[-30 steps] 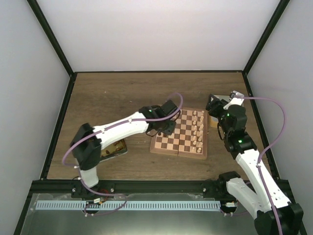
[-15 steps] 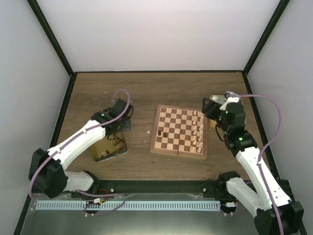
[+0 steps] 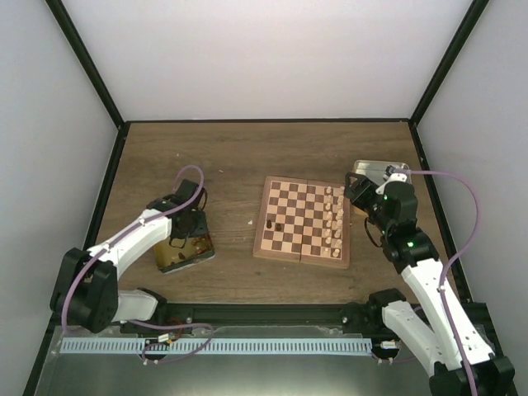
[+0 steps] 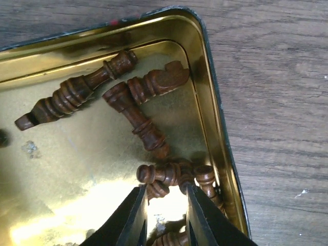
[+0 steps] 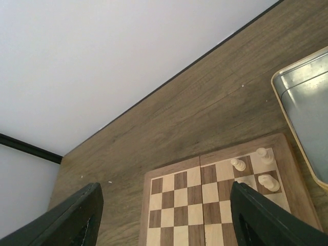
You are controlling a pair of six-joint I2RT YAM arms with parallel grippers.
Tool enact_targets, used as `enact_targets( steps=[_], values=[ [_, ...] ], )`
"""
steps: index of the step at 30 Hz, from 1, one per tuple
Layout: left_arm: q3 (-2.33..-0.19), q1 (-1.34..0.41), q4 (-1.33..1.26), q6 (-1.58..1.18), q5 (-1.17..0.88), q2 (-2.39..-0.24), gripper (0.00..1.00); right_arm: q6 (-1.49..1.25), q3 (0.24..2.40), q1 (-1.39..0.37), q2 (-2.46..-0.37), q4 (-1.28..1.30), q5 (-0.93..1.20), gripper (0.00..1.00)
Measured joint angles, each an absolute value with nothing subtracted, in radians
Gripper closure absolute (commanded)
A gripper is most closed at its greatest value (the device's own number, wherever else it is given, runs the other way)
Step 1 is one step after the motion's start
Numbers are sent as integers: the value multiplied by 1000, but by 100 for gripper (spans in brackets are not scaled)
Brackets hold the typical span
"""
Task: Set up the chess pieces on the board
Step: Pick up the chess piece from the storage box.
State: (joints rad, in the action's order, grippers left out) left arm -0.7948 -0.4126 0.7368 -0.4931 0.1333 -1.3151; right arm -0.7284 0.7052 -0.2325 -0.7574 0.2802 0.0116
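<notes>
Left gripper (image 4: 165,190) — in tin (image 4: 206,66), dark chessmen (image 4: 136,118)

Cream pieces (image 3: 336,216) line board's (image 3: 293,206) right, seemingly upright; dark pieces (image 4: 134,119) lie toppled.

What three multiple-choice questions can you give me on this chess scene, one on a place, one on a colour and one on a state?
1. Where do the dark brown chessmen under the left end effector lie?
A: in a glass bowl. B: in the gold tin. C: on a cloth.

2. What colour are the pieces standing along the right edge of the chessboard in the top view?
A: cream. B: dark brown. C: red.

3. How is the right end effector?
A: shut on a pawn. B: shut, empty. C: open, empty.

Answers:
1. B, they lie on their sides on the tin's gold floor.
2. A, the rows there are pale.
3. C, its fingers stand wide apart with nothing between them.
</notes>
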Motion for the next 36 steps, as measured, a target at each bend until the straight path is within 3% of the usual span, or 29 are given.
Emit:
enact_targets(
  steps=[17,20,26,36],
  values=[
    [-794,-405,673,-464,79,-1425,75,-800,662,-233,-645,332,-57,30],
    [-794,-405,670,-463,75,-1446,78,-786,653,-233,-641,331,-57,30],
    [-794,-405,672,-461,80,-1456,95,-753,653,-233,-630,304,-58,30],
    [-801,-405,722,-472,134,-1322,96,-707,653,-233,-627,290,-51,29]
  ],
)
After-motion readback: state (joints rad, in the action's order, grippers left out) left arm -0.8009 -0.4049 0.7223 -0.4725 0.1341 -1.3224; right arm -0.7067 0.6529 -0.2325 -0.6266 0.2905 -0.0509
